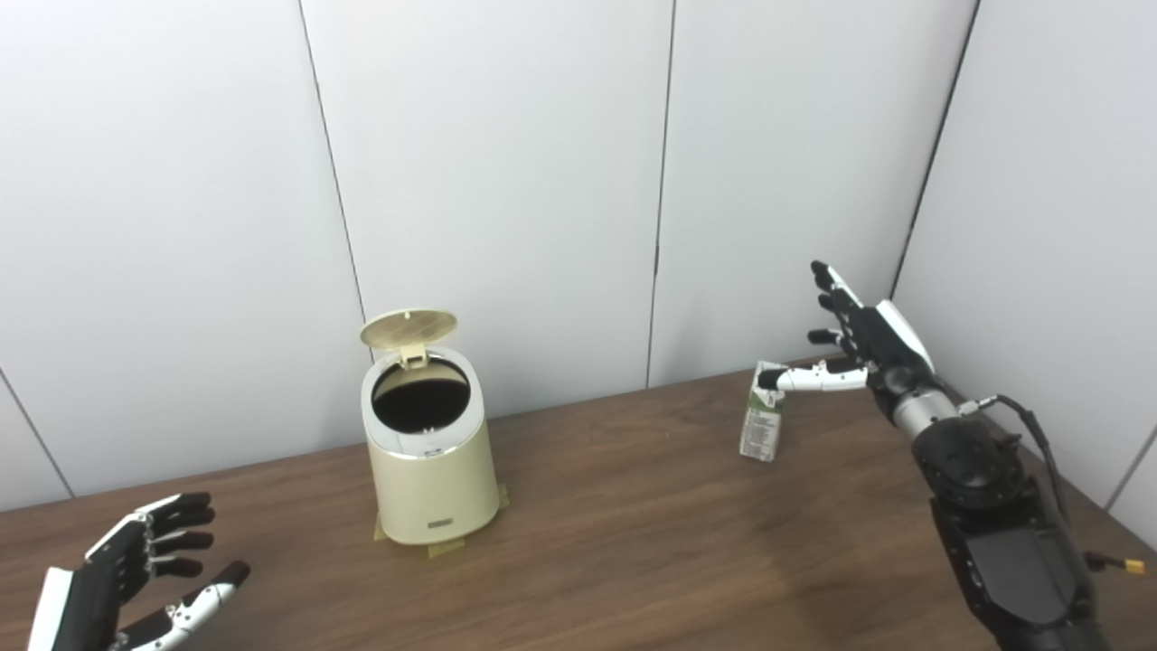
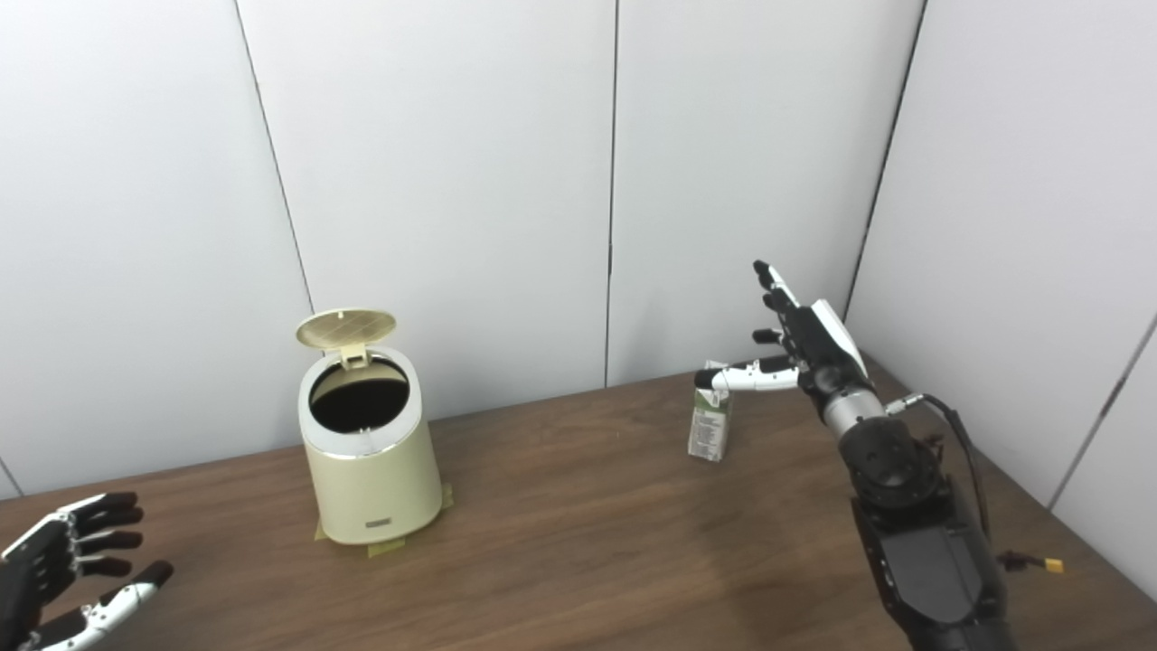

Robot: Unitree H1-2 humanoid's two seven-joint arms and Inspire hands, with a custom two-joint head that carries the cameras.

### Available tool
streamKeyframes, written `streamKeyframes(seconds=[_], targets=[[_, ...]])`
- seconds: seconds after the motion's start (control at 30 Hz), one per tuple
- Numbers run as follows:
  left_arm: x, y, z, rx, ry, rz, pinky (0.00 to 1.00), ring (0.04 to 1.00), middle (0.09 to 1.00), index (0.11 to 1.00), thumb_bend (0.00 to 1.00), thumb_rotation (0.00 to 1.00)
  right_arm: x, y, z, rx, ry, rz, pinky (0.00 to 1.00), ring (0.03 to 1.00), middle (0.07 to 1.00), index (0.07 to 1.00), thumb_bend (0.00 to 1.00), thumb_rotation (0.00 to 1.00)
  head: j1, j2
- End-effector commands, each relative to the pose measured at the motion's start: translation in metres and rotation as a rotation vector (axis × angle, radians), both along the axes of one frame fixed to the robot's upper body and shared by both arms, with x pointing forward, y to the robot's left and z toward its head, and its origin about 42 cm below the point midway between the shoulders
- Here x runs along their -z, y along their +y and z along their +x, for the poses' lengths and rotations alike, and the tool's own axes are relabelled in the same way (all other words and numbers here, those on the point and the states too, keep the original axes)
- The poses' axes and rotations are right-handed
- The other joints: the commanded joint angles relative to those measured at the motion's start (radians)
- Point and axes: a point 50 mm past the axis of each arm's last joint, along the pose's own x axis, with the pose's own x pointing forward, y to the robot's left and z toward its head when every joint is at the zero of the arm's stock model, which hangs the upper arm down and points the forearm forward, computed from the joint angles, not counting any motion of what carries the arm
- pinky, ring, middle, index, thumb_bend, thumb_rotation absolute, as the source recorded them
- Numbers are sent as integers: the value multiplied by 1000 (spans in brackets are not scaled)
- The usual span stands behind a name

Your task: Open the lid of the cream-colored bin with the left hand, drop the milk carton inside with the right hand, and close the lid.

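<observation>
The milk carton (image 1: 761, 423) stands upright on the counter (image 1: 633, 542), well apart from the bin (image 1: 429, 452) (lid (image 1: 409, 329) raised). My right hand (image 1: 854, 339) spreads wide beside its top, holding nothing. Carton likely light, crushable: grip the flat sides mid-height.

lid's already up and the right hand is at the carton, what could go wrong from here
The right hand is open, with only its thumb over the top of the upright milk carton, so a nudge could tip it over. The lid stands up unheld while the left hand waits apart; it might drop shut.
</observation>
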Motion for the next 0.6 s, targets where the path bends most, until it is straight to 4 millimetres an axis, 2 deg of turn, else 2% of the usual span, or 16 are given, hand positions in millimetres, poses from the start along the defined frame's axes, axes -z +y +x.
streamKeyframes(seconds=[0.0,0.07,0.17,0.27,0.37,0.47,0.57], targets=[[-22,5,7,5,-67,-8,574,676,721,717,594,0,-32,-11,11,-12,-71,-91,896,991,1000,999,828,179,-4,4],[-24,5,6,3,-65,-11,571,676,721,719,593,0,-24,-17,17,-15,-22,-111,878,968,987,985,842,236,-2,7],[-26,5,6,2,-62,-4,574,674,718,716,593,0,-10,-21,25,-35,12,-76,854,951,964,956,826,193,1,9],[-27,7,6,-2,-65,8,559,663,713,710,599,0,4,-26,32,-43,50,-112,845,943,954,945,863,188,2,10],[-28,8,5,-3,-74,5,559,671,718,705,589,0,14,-28,35,-28,82,-164,838,915,925,925,908,256,4,12],[-30,8,3,-4,-80,3,540,651,703,697,600,0,22,-28,37,-5,111,-153,893,928,919,915,902,249,5,15],[-31,8,2,-1,-81,3,534,644,698,691,603,0,27,-28,38,1,119,-137,922,951,950,929,871,199,4,17]])
